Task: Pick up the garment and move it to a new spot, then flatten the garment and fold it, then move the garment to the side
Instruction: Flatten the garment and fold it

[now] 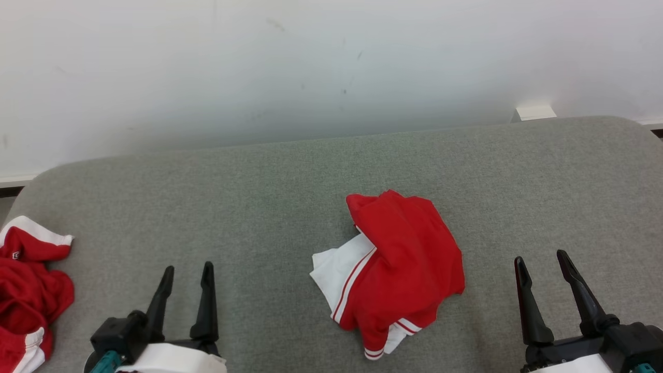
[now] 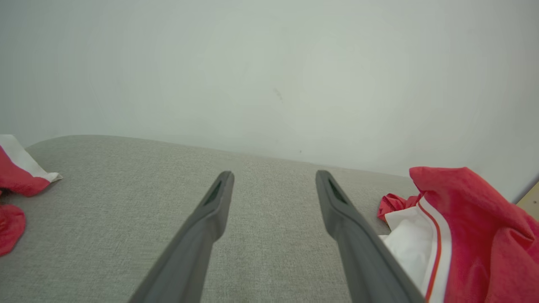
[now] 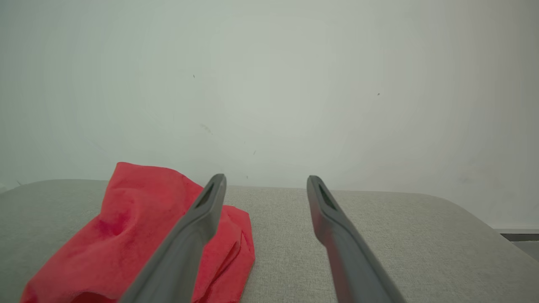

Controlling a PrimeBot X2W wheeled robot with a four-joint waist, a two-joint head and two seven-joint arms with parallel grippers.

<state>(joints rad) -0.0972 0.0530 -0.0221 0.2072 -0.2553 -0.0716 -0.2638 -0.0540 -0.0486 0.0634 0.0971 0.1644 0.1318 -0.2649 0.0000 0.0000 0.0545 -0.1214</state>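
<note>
Far left of garment (image 1: 399,264), perhaps shorts (image 1: 26,290)

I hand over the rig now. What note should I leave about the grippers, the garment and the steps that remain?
Left gripper: open, empty, left of the garment.
Right gripper: open, empty, on its right.
Garment: bunched on the grey cushion between them, touched by neither.
A second red garment lies at the cushion's left edge.
Done: unclear whether it was moved already.
Left: flatten, fold, move aside.

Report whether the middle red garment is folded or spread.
Crumpled, neither: the red-and-white garment lies bunched on the grey cushion, layers overlapping, white panel poking out.
</note>
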